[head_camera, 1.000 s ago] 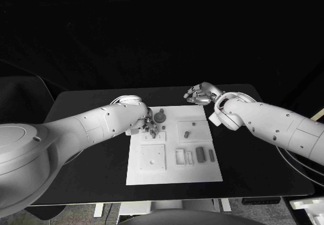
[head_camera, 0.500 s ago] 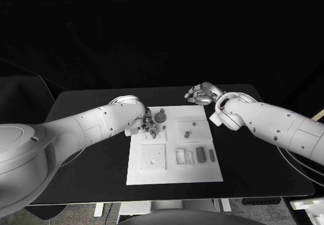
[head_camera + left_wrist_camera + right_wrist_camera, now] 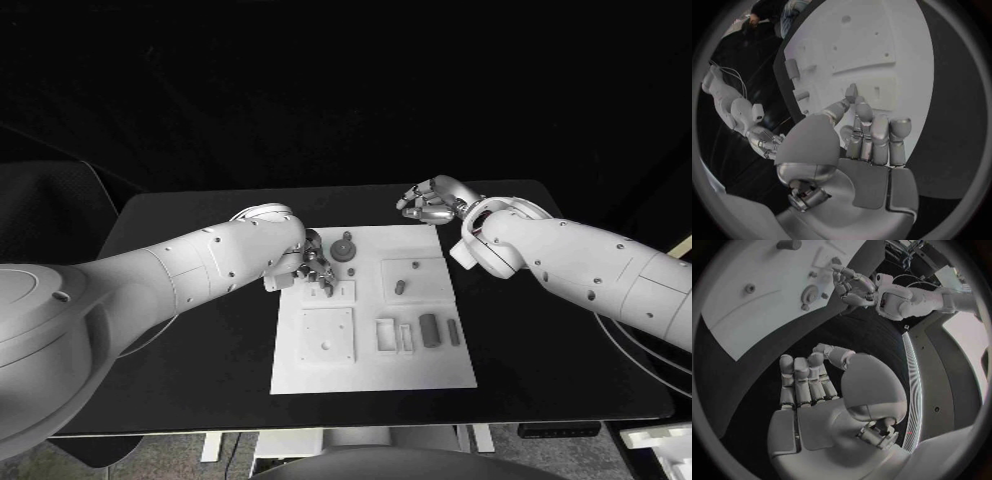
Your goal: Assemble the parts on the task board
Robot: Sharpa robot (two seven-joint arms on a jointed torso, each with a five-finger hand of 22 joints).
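the left hand [image 3: 316, 268] hangs over the task board [image 3: 368, 360] with a small part pinched between thumb and forefinger, and the right hand [image 3: 428, 201] sits curled empty off its far corner.

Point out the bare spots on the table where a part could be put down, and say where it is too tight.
Free: black table between the task board and the near edge, and the strip right of the board below the right arm. Crowded: the board's far left corner, where the left hand sits by the round part, and the far edge under the right hand.
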